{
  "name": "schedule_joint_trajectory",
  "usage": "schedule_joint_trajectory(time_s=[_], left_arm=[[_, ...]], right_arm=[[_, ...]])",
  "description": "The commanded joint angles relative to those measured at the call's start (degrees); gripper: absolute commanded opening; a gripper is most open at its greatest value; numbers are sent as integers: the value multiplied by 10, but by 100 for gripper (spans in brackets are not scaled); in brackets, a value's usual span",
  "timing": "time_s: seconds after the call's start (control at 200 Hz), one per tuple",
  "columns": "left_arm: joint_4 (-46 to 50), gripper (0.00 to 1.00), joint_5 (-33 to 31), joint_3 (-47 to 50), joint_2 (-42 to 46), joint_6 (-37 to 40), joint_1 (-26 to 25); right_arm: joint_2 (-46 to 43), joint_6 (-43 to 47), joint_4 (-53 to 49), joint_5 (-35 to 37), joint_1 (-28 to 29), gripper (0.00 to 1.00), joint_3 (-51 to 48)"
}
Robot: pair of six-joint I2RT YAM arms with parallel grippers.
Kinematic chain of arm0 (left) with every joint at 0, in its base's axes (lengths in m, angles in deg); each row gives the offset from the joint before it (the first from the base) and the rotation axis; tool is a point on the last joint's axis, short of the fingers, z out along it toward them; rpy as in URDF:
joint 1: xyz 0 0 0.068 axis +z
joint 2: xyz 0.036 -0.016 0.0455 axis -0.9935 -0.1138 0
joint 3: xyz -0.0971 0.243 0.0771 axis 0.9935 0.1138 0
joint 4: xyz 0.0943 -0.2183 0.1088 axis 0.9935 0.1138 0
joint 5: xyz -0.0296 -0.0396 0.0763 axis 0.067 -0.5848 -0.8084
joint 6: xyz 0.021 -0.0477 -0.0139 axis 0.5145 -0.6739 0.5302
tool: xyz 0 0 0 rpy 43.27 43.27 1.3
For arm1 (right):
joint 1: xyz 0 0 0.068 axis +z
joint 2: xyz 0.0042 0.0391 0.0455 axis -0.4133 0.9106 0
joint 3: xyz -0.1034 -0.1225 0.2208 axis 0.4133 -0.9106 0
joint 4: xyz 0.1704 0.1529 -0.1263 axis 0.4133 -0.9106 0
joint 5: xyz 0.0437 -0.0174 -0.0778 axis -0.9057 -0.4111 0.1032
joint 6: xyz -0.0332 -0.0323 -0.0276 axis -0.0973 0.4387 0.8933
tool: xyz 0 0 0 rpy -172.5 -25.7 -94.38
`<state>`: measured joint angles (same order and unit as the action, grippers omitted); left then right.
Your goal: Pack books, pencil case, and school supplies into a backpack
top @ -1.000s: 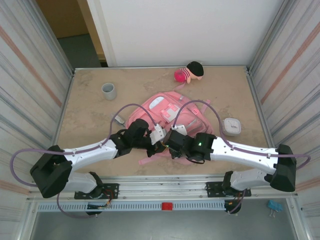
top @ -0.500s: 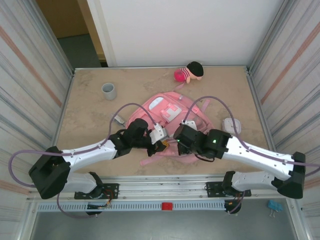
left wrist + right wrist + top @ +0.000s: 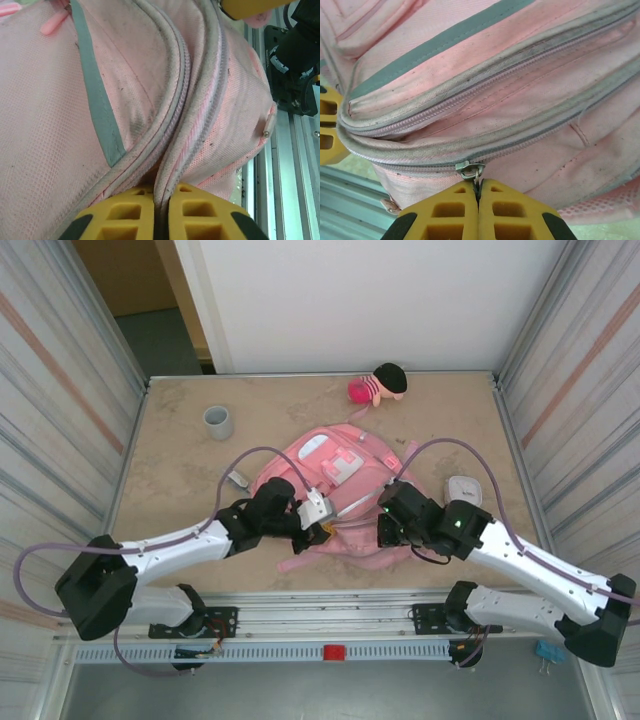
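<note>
Standing by the table, I see a grey cup [image 3: 218,421] well off to the left of the backpack [image 3: 335,465] and a little beyond it. The pink backpack lies flat with its front pockets up. At its near-left edge sits the left gripper [image 3: 161,192]. Its jaws are drawn narrow, the yellow fingers [image 3: 120,217] nearly meeting, and the backpack's raised zip seam runs down into the slit between them. At the backpack's near-right edge, the right gripper [image 3: 478,189] has its jaws pressed together on the small metal zipper pull [image 3: 470,169], which hangs from the lower zip line. A small white rounded box [image 3: 462,490] rests near the backpack's right side. A plush doll [image 3: 378,383] lies apart, beyond the backpack's far edge.
</note>
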<state>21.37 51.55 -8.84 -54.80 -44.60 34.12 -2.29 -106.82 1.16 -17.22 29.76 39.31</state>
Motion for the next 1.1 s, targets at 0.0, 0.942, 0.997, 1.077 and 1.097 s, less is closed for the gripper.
schedule_joint_trajectory(time_s=[0.0,0.942,0.997,1.077,1.097], left_arm=[[7,38,8,10,59,-75,13],[-6,60,-125,92,30,-445,175],[-7,60,-120,80,9,-440,185],[-28,60,-111,67,-18,-436,202],[-38,60,-111,63,-25,-435,206]], right_arm=[[-10,25,10,-28,-6,0,-17],[88,-38,84,-23,111,0,-15],[99,-43,97,-19,122,0,-10],[118,-46,119,-10,136,0,-1],[123,-46,127,-9,138,0,-1]])
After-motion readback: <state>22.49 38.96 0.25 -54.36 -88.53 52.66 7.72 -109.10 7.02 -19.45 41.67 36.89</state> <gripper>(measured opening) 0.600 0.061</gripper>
